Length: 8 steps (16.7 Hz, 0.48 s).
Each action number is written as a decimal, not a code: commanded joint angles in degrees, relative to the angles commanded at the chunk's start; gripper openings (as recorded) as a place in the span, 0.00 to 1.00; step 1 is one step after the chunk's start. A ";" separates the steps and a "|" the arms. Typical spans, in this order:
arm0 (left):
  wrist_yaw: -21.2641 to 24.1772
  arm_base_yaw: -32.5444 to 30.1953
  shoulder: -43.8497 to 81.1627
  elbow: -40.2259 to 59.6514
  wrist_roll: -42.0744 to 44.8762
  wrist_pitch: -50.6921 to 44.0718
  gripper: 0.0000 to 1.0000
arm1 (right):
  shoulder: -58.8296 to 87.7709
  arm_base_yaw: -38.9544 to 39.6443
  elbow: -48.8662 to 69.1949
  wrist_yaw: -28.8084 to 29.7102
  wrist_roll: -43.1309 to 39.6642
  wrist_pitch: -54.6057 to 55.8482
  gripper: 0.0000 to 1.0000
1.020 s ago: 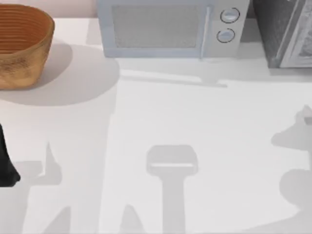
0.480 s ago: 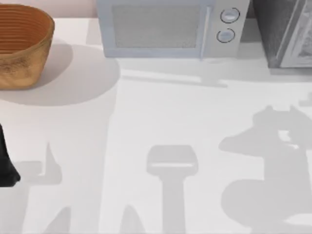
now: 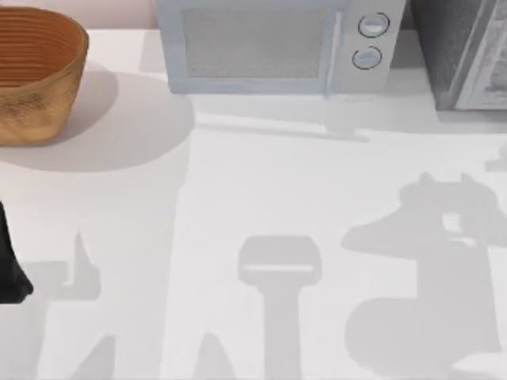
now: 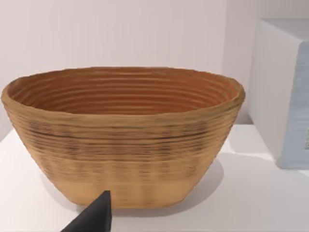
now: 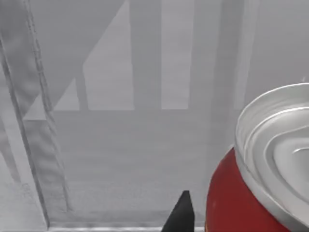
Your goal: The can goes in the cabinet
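On the desk (image 3: 261,182), the big arm-shaped shadow at the right has spread farther left than half a second ago. From above, the cabinet (image 3: 455,47) stands at the far right corner, the microwave (image 3: 273,43) left of it, the basket (image 3: 36,75) far left; the left arm (image 3: 9,269) sits at the left edge.

The left wrist view faces the basket (image 4: 123,135); whether the left tool (image 4: 94,217) is apart or together, I cannot tell.

The right wrist view has the red can (image 5: 260,179), its silver end toward the camera, long axis tilted, beside the right tool's dark fingertip (image 5: 181,212); grip unclear.
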 joint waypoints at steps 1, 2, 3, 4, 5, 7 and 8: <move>0.00 0.00 0.00 0.00 0.00 0.00 1.00 | -0.62 0.06 -0.20 0.14 0.01 -0.26 0.00; 0.00 0.00 0.00 0.00 0.00 0.00 1.00 | -1.86 0.21 -0.62 0.39 0.04 -0.78 0.00; 0.00 0.00 0.00 0.00 0.00 0.00 1.00 | -3.70 0.45 -1.26 0.73 0.08 -1.57 0.00; 0.00 0.00 0.00 0.00 0.00 0.00 1.00 | -6.14 0.78 -2.12 1.15 0.14 -2.62 0.00; 0.00 0.00 0.00 0.00 0.00 0.00 1.00 | -9.16 1.21 -3.18 1.63 0.21 -3.93 0.00; 0.00 0.00 0.00 0.00 0.00 0.00 1.00 | -16.64 2.35 -5.88 2.75 0.38 -7.22 0.00; 0.00 0.00 0.00 0.00 0.00 0.00 1.00 | -20.96 3.04 -7.48 3.37 0.48 -9.17 0.00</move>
